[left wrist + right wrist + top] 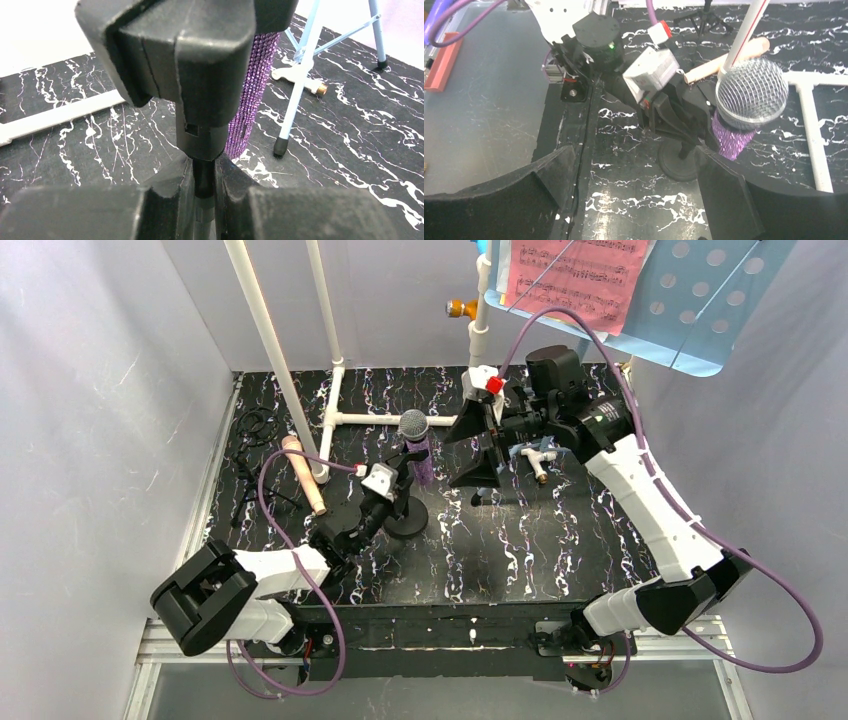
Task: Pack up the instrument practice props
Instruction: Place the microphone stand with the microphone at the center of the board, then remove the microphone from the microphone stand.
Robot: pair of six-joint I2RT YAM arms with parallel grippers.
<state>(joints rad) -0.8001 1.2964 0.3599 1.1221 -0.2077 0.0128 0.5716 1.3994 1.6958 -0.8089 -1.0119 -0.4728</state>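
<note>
The glittery purple microphone (pixel 419 458) with a grey mesh head (pixel 751 92) stands in the clip of the black round-base mount (pixel 407 517) at mid-table. My left gripper (pixel 393 490) is shut on the mount's thin black stem (pixel 204 177), just under the clip (pixel 200 60). My right gripper (pixel 470 450) is open and empty just right of the microphone; its jaws stand wide apart in the right wrist view (pixel 634 200). The pink microphone (pixel 303 475) lies on the table at the left. The black tripod (pixel 252 455) lies beyond it. The light-blue music rack (pixel 700 300) holds a pink sheet-music page (pixel 580 275).
The white pipe frame (pixel 340 420) stands at the back left, with one pole (pixel 270 340) rising beside the pink microphone. The music rack's light-blue legs (pixel 300 85) stand right of the purple microphone. White walls close in the black marbled table (pixel 520 540) on three sides.
</note>
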